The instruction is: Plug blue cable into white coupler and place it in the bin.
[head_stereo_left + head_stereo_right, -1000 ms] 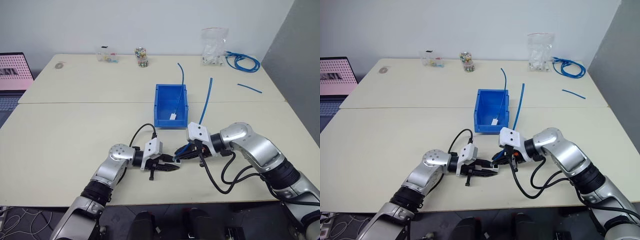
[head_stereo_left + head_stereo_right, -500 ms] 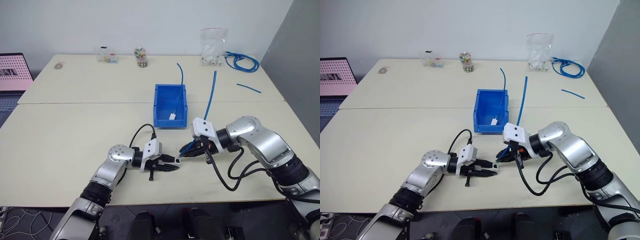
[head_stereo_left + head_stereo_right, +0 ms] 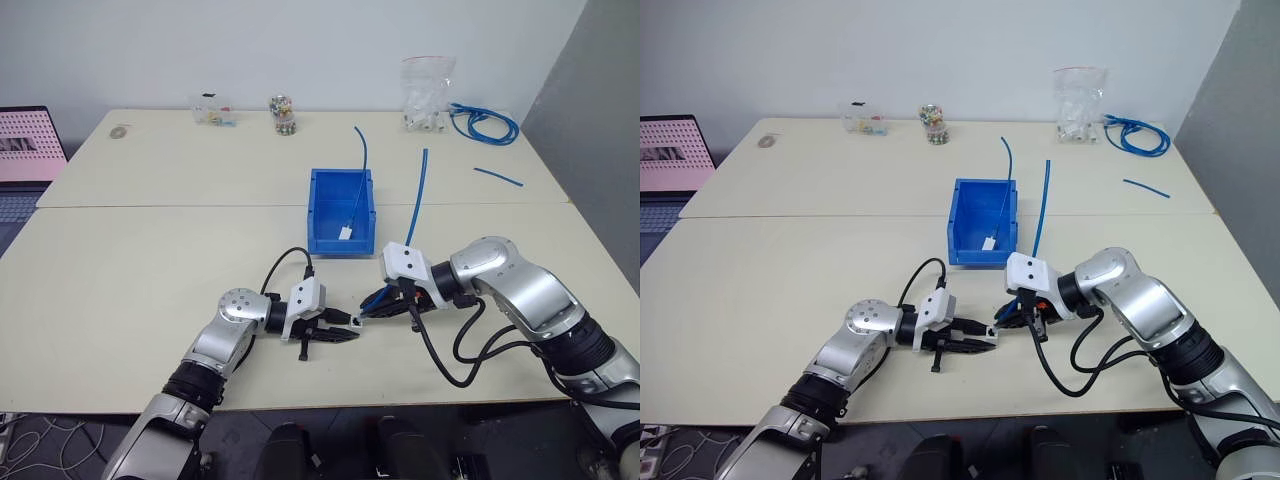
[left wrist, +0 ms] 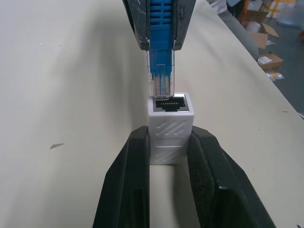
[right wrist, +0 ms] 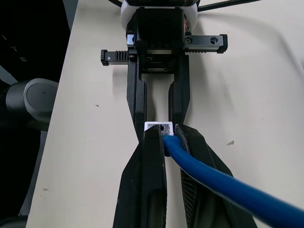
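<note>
You have the white coupler (image 4: 169, 127), a tiny rigid block with a dark socket face, pinched in the left end effector (image 3: 335, 326). The right end effector (image 3: 378, 300) clamps the blue cable (image 3: 415, 211) behind its clear plug, at the socket mouth near the worktop's (image 3: 130, 270) front edge. Both look light, the plug probably fragile; grip the boot.

Two pale tables (image 3: 150, 260) pushed together — white wall (image 3: 300, 40), grey partition (image 3: 600, 90) at right.

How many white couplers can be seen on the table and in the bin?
2. One coupler is gripped by the left gripper, facing the cable plug in the right gripper. Another small white piece, probably a coupler, lies in the bin. The bag may hide more.
</note>
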Robot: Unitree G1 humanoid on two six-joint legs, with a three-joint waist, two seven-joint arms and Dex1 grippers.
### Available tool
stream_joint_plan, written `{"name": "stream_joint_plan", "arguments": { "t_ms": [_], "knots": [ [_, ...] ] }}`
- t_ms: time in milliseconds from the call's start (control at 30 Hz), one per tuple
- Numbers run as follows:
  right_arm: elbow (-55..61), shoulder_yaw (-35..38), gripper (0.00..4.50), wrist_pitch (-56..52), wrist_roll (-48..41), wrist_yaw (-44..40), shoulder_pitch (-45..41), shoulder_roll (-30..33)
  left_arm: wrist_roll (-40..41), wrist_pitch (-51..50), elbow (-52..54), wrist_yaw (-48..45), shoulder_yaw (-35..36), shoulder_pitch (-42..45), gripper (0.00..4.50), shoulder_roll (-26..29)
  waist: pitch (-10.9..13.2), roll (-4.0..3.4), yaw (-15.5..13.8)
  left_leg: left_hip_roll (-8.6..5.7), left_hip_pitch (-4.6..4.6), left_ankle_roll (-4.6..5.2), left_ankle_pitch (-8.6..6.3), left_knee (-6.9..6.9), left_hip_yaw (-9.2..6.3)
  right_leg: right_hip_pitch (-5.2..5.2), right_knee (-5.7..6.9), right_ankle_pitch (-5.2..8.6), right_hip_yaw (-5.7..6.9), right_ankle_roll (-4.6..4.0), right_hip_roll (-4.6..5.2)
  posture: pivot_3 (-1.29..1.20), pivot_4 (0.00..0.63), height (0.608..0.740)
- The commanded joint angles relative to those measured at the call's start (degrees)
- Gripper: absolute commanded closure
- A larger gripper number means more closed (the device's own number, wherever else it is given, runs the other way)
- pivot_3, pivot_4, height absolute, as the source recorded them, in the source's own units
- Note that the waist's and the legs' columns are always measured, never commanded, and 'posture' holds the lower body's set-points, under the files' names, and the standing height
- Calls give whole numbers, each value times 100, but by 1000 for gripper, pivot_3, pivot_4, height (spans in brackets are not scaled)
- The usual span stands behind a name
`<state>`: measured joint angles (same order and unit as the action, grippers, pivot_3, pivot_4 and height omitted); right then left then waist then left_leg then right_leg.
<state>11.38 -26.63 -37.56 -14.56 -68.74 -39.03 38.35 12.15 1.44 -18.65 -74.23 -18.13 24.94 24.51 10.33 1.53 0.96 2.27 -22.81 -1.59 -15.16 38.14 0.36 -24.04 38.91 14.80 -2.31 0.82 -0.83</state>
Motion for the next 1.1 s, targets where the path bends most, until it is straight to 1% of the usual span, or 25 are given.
{"name": "stream_joint_plan", "arguments": {
  "t_ms": [33, 433, 633, 767, 900, 1000, 1100],
  "knots": [
    [178, -152, 4378, 27, 107, -112, 79, 53, -241, -84, -52, 63, -148, -95, 3736, -12, -2, 0, 0, 0, 0, 0, 0, 0, 0, 0, 0, 0, 0, 0, 0, 0, 150, 740],
    [178, -293, 4378, -23, 230, -74, 82, -81, -229, -130, -21, 82, -144, -85, 3736, -31, -8, 0, -3, -28, 2, 0, 0, 0, -11, 3, 1, 0, -1, 0, 6, 0, 150, 740],
    [17, -398, 4378, 127, 405, -107, 76, -75, -223, -162, -4, 101, -158, -98, 3736, -54, -10, 0, 0, -33, 3, 0, 0, 0, -19, 4, 2, 0, 0, 0, 10, 0, 150, 740],
    [-193, -601, 4378, 245, 638, -168, -42, -60, -226, -168, -20, 105, -165, -87, 3736, -71, -14, -1, 1, -36, 13, 1, 0, 0, -20, 15, 2, 0, 0, 1, 11, 0, 150, 740],
    [-352, -1147, 4378, 549, 1081, -587, -172, 116, -247, -160, -28, 123, -172, -78, 3736, -101, -22, -5, 2, -37, 50, 1, 0, -3, -19, 50, -4, 1, 0, 1, 12, 0, 150, 740],
    [-446, -1216, 4378, 565, 1181, -623, -111, 80, -277, -146, -37, 141, -160, -77, 3736, -132, -47, -1, -5, -43, 75, 1, -1, -9, -20, 77, -13, 8, 7, 2, 18, 0, 150, 740],
    [-537, -1287, 4378, 601, 1293, -599, 18, 61, -291, -147, 22, 160, -136, -138, 3736, -127, -89, -2, -6, -49, 78, 1, -1, -12, -23, 81, -13, 12, 5, 6, 26, 0, 150, 740]
  ]
}}
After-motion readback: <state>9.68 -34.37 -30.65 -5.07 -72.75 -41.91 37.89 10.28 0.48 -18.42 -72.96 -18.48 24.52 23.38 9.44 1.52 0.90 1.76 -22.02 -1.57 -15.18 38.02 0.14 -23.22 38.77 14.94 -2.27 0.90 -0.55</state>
